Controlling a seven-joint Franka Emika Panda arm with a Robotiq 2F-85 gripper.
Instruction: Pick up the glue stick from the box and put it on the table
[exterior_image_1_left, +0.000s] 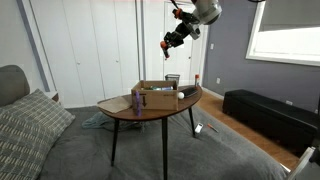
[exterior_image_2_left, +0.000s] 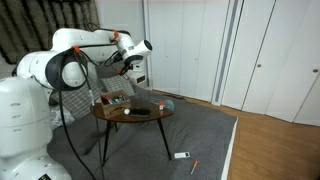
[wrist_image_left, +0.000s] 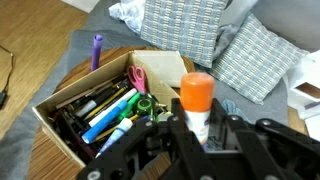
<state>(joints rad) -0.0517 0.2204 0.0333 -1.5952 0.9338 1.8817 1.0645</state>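
glue stick (wrist_image_left: 197, 95): white tube, orange cap, tilted, clamped in gripper (wrist_image_left: 200, 130), high above the box | box (exterior_image_1_left: 158, 98): low tan cardboard, flaps up, black marking on front, packed with pens and markers, sits on table | table (exterior_image_1_left: 118, 112): rounded dark brown wooden top, thin black splayed legs

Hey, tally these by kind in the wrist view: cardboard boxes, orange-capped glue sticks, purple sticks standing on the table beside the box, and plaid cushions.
Cardboard box: 1
Orange-capped glue stick: 1
Purple stick: 1
Plaid cushion: 2
Total: 5
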